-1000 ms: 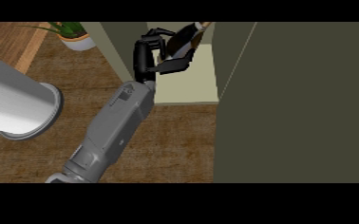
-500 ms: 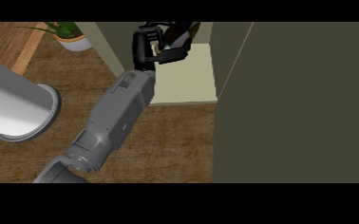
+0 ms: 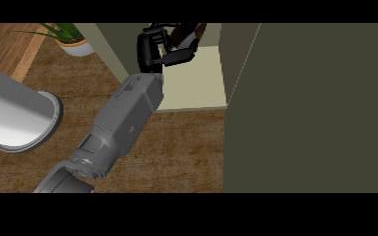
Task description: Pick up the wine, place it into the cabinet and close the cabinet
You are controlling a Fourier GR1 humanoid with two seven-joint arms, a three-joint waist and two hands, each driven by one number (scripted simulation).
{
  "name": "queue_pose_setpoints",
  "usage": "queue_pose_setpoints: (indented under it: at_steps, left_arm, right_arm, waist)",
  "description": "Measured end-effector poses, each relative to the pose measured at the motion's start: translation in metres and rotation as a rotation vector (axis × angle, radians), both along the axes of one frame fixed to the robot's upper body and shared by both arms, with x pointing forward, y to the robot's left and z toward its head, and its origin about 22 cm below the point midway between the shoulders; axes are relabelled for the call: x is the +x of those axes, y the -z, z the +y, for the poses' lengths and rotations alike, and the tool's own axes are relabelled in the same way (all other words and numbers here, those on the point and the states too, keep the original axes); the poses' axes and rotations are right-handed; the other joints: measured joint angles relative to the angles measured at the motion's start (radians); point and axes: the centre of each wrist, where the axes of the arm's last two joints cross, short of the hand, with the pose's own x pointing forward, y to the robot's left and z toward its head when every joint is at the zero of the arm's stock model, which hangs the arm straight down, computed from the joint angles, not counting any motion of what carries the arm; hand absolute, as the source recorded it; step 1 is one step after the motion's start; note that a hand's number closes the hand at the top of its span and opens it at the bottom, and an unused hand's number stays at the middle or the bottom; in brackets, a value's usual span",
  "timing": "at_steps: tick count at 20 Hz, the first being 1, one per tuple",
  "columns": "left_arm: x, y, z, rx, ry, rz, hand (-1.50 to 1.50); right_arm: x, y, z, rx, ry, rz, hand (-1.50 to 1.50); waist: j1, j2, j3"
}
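Observation:
My left hand (image 3: pixel 153 47) reaches into the open cabinet, above its pale shelf floor (image 3: pixel 199 82). The fingers are curled round the dark brown wine bottle (image 3: pixel 191 32), which leans to the right; only part of it shows beside the hand at the view's top. The grey forearm (image 3: pixel 122 120) runs in from the lower left. The cabinet's dark door (image 3: pixel 310 105) stands open and fills the right side. My right hand does not show.
A potted green plant (image 3: pixel 70 39) stands at the top left beside the cabinet's left wall. A large shiny metal vessel (image 3: pixel 22 120) sits at the left edge. Brown wooden floor (image 3: pixel 177 150) lies in front of the cabinet.
The left hand has carried the wine bottle farther up and deeper into the cabinet, and the bottle now shows less.

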Motion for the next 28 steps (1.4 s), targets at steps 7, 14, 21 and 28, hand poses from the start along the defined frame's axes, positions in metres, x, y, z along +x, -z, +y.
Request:
queue_pose_setpoints:
  at_steps: [7, 14, 21, 28]
  left_arm:
    - [0.002, 0.002, 0.001, -0.006, -0.005, -0.005, 1.5]
    - [0.003, 0.006, 0.001, 0.034, -0.007, 0.015, -1.5]
    - [-0.001, 0.016, 0.005, 0.091, -0.048, 0.035, -1.5]
    - [-0.004, 0.024, 0.008, 0.149, -0.057, 0.062, -1.5]
  right_arm:
    - [0.0, 0.001, 0.0, 0.001, -0.005, -0.012, -1.5]
    - [0.001, 0.001, 0.0, -0.009, -0.005, -0.016, -1.5]
    - [0.002, -0.003, 0.002, -0.01, -0.012, -0.021, -1.5]
    - [0.004, -0.003, 0.003, -0.004, -0.017, -0.033, -1.5]
  waist:
    - [-0.005, 0.003, 0.0]
    - [-0.003, 0.003, 0.001]
    - [-0.012, 0.009, 0.0]
    - [-0.015, 0.012, 0.0]
